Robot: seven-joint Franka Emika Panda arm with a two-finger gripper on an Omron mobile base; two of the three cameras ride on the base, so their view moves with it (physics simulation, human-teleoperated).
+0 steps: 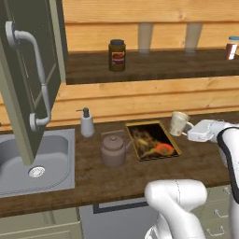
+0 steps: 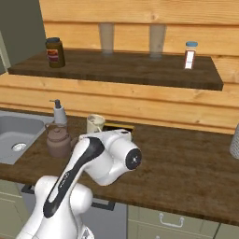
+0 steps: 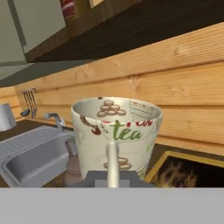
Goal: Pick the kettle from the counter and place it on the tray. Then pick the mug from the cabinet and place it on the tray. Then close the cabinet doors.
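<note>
We hold the mug [image 1: 179, 123] by its handle in the closed gripper [image 1: 190, 130], just beside the tray [image 1: 132, 140]. We should move it over the tray, away from the kettle [image 1: 113, 149], and lower it upright.

A cream mug [image 2: 95, 123] shows above the white arm [image 2: 109, 156], with the brown kettle [image 2: 58, 141] left on the bench [image 2: 186, 163].

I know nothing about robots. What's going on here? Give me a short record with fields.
holding: tool shut on the mug by its handle
mug position: in the air by the tray's right rear corner
kettle: on the counter, left of the tray, not on it
cabinet door: open, above the sink
soap dispenser: behind the kettle, near the wall
</note>
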